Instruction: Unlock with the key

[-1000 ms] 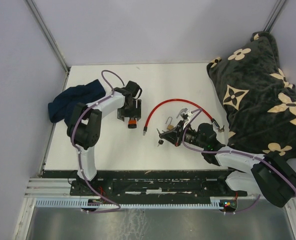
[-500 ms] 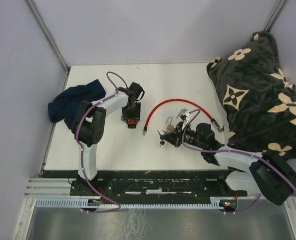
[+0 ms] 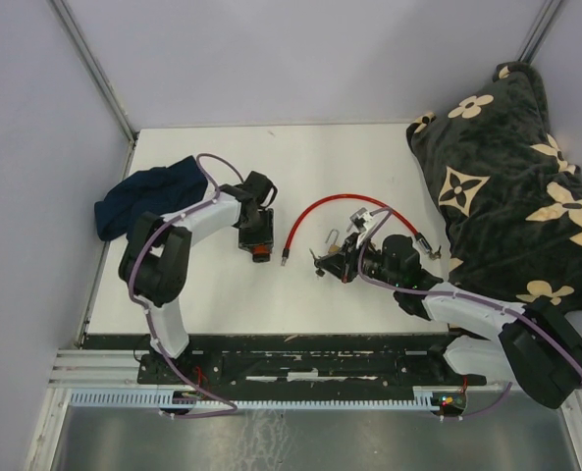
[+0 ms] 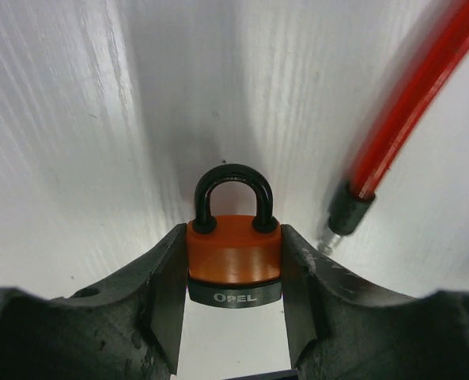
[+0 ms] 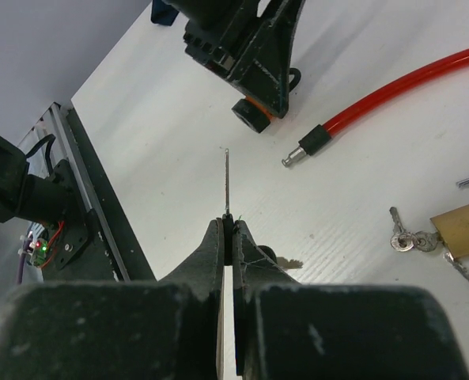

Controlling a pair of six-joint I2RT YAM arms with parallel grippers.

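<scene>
Clamping the orange padlock [image 4: 234, 265] by its sides, left gripper [image 4: 232, 237] low over the white table [image 3: 202, 289], right gripper [image 5: 228, 228] pinched on a thin key [image 5: 227, 184], blade pointing toward the padlock, well apart, red cable [image 5: 392, 85] end beside the padlock.

Left arm [image 3: 153, 263]: the elbow now sits lower and further left than one second ago, and the forearm lies at a flatter angle across the table.

Left gripper [image 3: 258, 245]: displaced slightly toward the robot. The orange padlock [image 4: 234, 257] clamped between its fingers has travelled with it.

Right gripper [image 3: 328, 265]: stayed almost in place over the same interval. The key [image 5: 227, 182] pinched in it has stayed there with it
</scene>
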